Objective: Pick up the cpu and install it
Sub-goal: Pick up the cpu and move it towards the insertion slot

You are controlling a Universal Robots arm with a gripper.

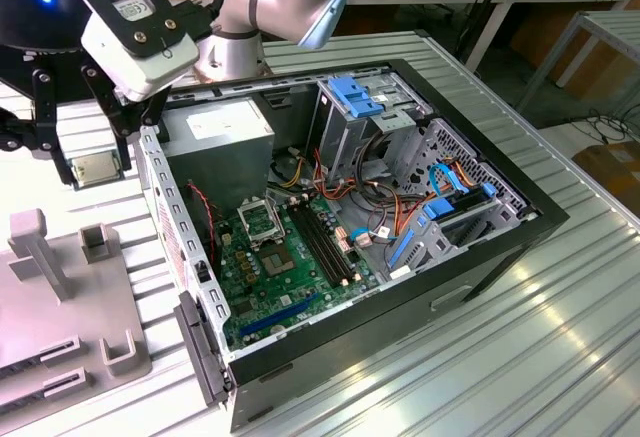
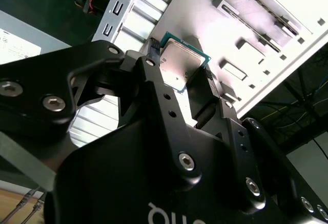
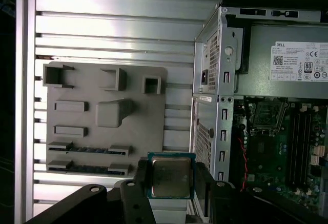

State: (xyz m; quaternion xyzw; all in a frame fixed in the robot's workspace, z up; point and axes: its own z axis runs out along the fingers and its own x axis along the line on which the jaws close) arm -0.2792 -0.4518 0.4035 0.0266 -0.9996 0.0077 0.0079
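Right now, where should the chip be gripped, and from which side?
By its two opposite thin edges, coming from the sides: the chip is a thin flat square, and its metal face should stay free. The end effector pinches it this way.

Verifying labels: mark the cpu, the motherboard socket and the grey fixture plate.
cpu (image 3: 170, 177): first wrist view, centre of its metal face.
socket (image 1: 262, 224): exterior view, middle inside its frame.
grey fixture plate (image 3: 136, 137): first wrist view, bare flat area.

I see the grey plastic tray (image 1: 25, 322) at the exterior view's left of the black metal computer case (image 1: 500, 257). The silvery square cpu (image 1: 95, 165) hangs between them.
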